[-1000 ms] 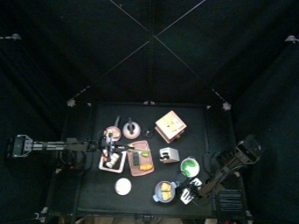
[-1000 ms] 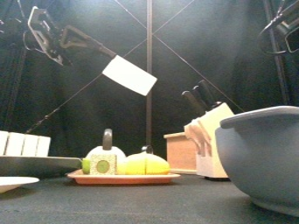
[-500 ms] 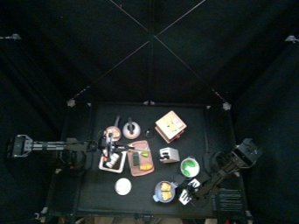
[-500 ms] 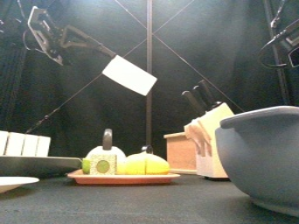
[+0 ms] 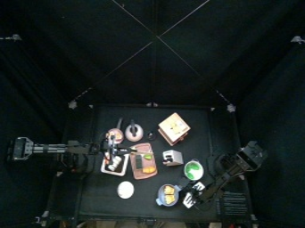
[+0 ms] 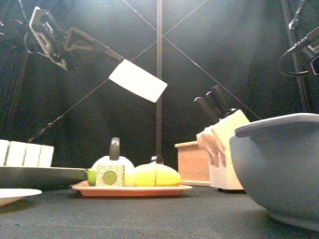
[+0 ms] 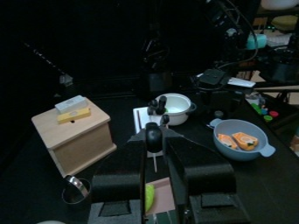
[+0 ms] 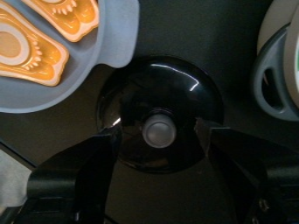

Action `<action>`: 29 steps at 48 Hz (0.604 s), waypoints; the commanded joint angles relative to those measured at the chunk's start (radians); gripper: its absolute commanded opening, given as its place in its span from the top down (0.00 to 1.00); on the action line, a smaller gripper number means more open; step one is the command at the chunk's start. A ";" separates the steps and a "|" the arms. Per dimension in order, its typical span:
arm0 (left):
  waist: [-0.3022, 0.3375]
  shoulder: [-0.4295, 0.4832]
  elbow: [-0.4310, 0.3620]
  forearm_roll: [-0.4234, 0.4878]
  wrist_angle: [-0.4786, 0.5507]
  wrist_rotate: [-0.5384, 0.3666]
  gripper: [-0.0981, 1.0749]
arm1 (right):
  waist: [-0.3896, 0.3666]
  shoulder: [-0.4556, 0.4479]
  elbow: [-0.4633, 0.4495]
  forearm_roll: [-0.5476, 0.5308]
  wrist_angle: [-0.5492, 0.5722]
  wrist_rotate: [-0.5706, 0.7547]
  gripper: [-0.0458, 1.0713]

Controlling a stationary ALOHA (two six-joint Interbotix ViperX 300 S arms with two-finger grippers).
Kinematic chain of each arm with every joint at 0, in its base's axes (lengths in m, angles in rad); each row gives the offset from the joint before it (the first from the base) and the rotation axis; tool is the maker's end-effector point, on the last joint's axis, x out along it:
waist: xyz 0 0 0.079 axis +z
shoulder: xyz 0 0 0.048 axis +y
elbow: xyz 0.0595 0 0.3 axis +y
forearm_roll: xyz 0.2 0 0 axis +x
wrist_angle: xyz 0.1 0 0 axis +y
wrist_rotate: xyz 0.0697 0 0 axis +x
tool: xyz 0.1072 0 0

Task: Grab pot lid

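Top view: I see both arms at the table's edges, objects clustered mid-table.

I see the left arm (image 5: 48, 150) reaching in level from the left, its end beside a tray (image 5: 135, 161) of small items. The right arm (image 5: 238, 166) comes in at an angle from the right, with its gripper (image 5: 198, 188) at the pot lid (image 5: 191, 200) near the front edge; jaw state unreadable here. A blue-grey bowl (image 5: 170, 193) with yellow patches lies just beside the lid. A white pot with green inside (image 5: 193, 166) sits behind, a white disc (image 5: 125, 189) front left, a wooden box (image 5: 176, 127) toward the back.
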 commanded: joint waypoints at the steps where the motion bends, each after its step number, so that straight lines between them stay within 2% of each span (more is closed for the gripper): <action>1: 0.000 -0.003 -0.014 -0.002 -0.011 -0.002 0.51 | 0.002 -0.014 -0.006 0.002 -0.002 -0.002 0.14; 16: 0.000 -0.003 -0.012 -0.002 -0.011 -0.002 0.51 | 0.002 -0.014 0.003 0.003 -0.005 -0.002 0.39; 22: -0.002 -0.003 -0.011 -0.002 -0.011 -0.002 0.51 | -0.002 -0.014 0.003 0.005 -0.005 -0.002 0.43; 29: 0.000 -0.003 -0.005 -0.002 -0.011 0.000 0.51 | -0.005 -0.048 0.000 0.005 0.002 -0.003 0.44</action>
